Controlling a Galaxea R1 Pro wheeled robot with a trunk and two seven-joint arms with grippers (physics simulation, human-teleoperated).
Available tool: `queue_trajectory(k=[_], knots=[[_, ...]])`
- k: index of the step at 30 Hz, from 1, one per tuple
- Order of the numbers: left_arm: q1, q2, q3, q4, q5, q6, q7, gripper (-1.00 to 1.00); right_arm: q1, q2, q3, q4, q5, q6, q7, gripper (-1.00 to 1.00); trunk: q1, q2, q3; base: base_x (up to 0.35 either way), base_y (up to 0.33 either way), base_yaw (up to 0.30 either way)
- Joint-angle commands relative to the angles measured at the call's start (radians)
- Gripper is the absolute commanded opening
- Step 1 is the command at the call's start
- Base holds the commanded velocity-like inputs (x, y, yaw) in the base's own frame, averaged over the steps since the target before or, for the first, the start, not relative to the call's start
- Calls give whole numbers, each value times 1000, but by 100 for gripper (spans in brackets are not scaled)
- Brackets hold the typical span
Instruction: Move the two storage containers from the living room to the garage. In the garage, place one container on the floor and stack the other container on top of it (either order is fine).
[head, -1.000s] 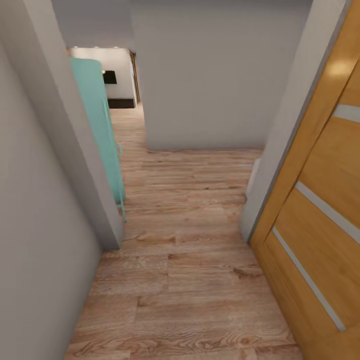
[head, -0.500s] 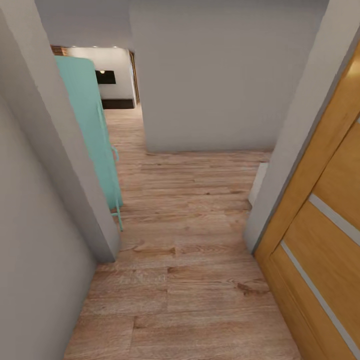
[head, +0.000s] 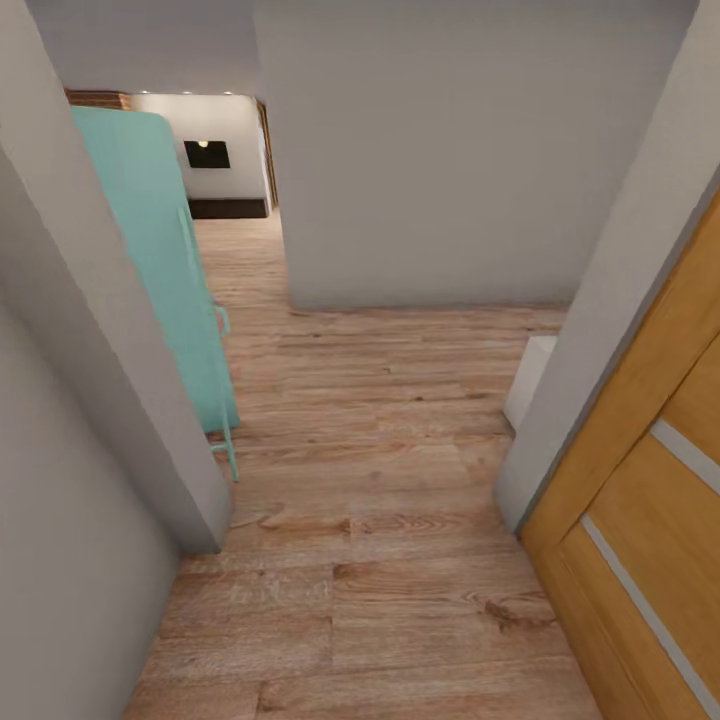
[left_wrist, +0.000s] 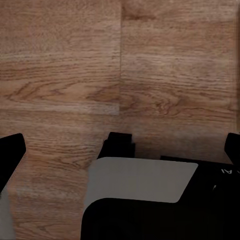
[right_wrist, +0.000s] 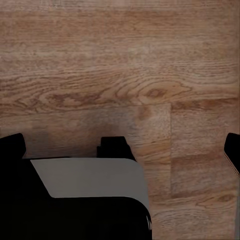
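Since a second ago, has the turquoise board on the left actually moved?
Cannot tell. The turquoise board shifts in the picture together with the grey wall corner and the wooden door; the camera is advancing.

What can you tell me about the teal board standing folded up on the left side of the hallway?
The teal board is a flat, smooth panel in one plain turquoise colour, with a rounded upper corner and slim folded legs of the same colour along its side. It stands upright and folded up, at the left of the hallway, just beyond the grey wall corner that hides part of it. Its bottom edge sits just above the light wood-plank floor. Nothing else touches it.
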Motion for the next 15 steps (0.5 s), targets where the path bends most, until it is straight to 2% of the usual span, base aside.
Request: queue_trajectory(k=[1, 15], knots=[[0, 0, 0, -1, 7, 3, 3, 100, -1, 1, 8, 3, -9, -5, 0, 100, 1, 0, -1, 321, 0, 0], [0, 2, 0, -1, 7, 3, 3, 100, 2, 1, 8, 3, -9, -5, 0, 100, 1, 0, -1, 321, 0, 0]])
